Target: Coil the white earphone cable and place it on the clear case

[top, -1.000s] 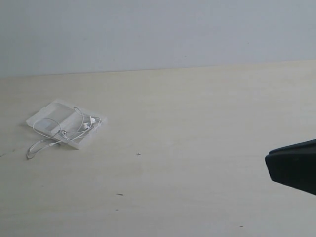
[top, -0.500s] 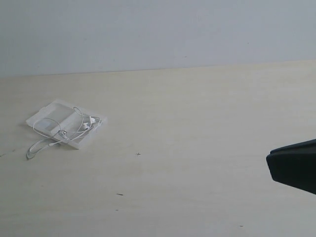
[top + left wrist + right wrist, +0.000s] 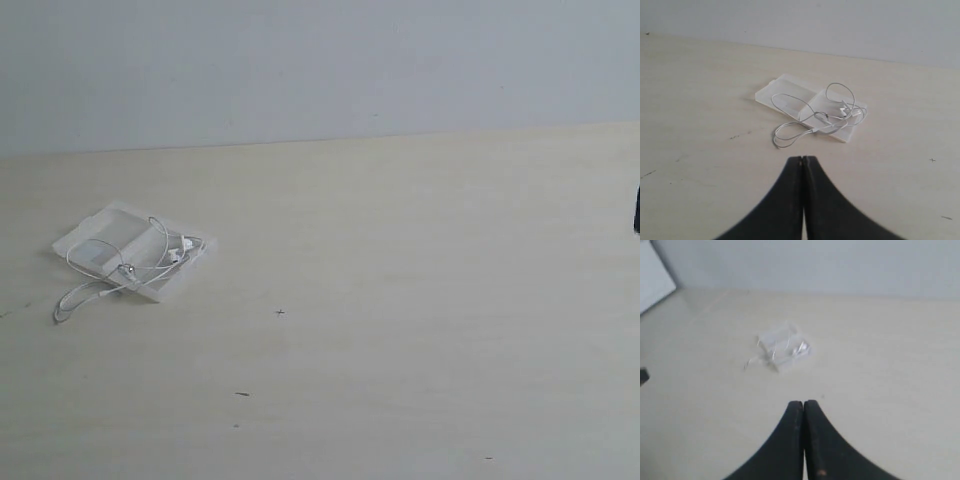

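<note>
The clear case [image 3: 105, 232] [image 3: 790, 92] [image 3: 776, 334] lies open and flat on the pale table, at the left of the exterior view. The white earphone cable [image 3: 128, 268] [image 3: 812, 117] [image 3: 784, 351] is draped in loose loops over it, with one loop trailing off onto the table [image 3: 70, 302] [image 3: 785, 140]. My left gripper [image 3: 803, 159] is shut and empty, a short way back from that trailing loop. Well away from the case, my right gripper [image 3: 803, 403] is shut and empty too. Only a dark sliver [image 3: 636, 208] at the exterior view's right edge shows of an arm.
The pale wooden table [image 3: 400, 300] ends at a grey wall [image 3: 320, 60] behind. A few small dark specks [image 3: 243, 394] mark the surface. A white panel [image 3: 652, 277] and a dark object [image 3: 643, 376] show at one edge of the right wrist view.
The dark gripper shape at the exterior view's lower right has moved up and out of the frame, leaving only a sliver at the right edge. The case and cable have not moved.
</note>
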Robot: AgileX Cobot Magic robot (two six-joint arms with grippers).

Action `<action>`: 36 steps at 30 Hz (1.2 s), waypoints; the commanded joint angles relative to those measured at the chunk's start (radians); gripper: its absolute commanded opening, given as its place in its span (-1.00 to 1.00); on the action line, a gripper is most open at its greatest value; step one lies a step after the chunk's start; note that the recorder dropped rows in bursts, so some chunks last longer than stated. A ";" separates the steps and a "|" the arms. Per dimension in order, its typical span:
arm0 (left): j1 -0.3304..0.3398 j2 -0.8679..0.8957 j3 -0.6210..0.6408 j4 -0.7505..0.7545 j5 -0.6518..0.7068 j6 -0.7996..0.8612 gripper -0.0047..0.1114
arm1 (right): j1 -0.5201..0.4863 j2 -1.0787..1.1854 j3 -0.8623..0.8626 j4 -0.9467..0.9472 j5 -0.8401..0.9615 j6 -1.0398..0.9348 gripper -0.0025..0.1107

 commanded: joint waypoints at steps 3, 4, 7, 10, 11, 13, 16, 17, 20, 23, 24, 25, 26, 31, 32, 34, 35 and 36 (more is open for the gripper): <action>0.002 -0.004 0.003 0.003 -0.007 -0.007 -0.92 | -0.276 -0.161 0.208 0.028 -0.368 0.010 -0.96; 0.002 -0.004 0.003 0.003 -0.007 -0.007 -0.92 | -0.305 -0.183 0.233 0.042 -0.380 0.010 -0.96; 0.002 -0.004 0.003 0.003 -0.007 -0.007 -0.92 | -0.421 -0.240 0.292 0.097 -0.377 0.010 -0.96; 0.002 -0.004 0.003 0.003 -0.007 -0.007 -0.92 | -0.541 -0.302 0.361 0.124 -0.374 0.010 -0.96; 0.002 -0.004 0.003 0.003 -0.007 -0.007 -0.92 | -0.574 -0.323 0.384 0.127 -0.374 0.010 -0.96; 0.002 -0.004 0.003 0.003 -0.007 -0.007 -0.92 | -0.630 -0.361 0.422 0.127 -0.376 0.010 -0.96; 0.002 -0.004 0.003 0.003 -0.007 -0.007 -0.92 | -0.690 -0.430 0.481 0.127 -0.376 0.010 -0.96; 0.002 -0.004 0.003 0.003 -0.007 -0.007 -0.92 | -0.705 -0.456 0.498 0.127 -0.376 0.010 -0.96; 0.002 -0.004 0.003 0.003 -0.007 -0.007 -0.92 | -0.731 -0.483 0.541 0.142 -0.380 0.014 -0.96; 0.002 -0.004 0.003 0.003 -0.007 -0.007 -0.92 | -0.733 -0.483 0.567 0.156 -0.390 0.021 -0.96; 0.002 -0.004 0.003 0.003 -0.007 -0.007 -0.92 | -0.733 -0.483 0.572 0.156 -0.389 0.030 -0.96; 0.002 -0.004 0.003 0.003 -0.007 -0.007 -0.92 | -0.733 -0.483 0.577 0.156 -0.392 0.038 -0.96; 0.002 -0.004 0.003 0.003 -0.007 -0.007 -0.92 | -0.733 -0.483 0.581 0.156 -0.396 0.038 -0.96; 0.002 -0.004 0.003 0.003 -0.007 -0.007 -0.92 | -0.731 -0.483 0.587 0.241 -0.440 0.039 -0.96; 0.002 -0.004 0.003 0.003 -0.007 -0.007 -0.92 | -0.731 -0.483 0.587 0.285 -0.448 0.039 -0.96; 0.002 -0.004 0.003 0.003 -0.007 -0.007 -0.92 | -0.731 -0.483 0.587 0.356 -0.479 0.039 -0.96; 0.002 -0.004 0.003 0.003 -0.007 -0.007 -0.92 | -0.731 -0.483 0.596 0.388 -0.507 0.038 -0.96; 0.002 -0.004 0.003 0.003 -0.007 -0.007 -0.92 | -0.731 -0.483 0.608 0.390 -0.530 0.031 -0.96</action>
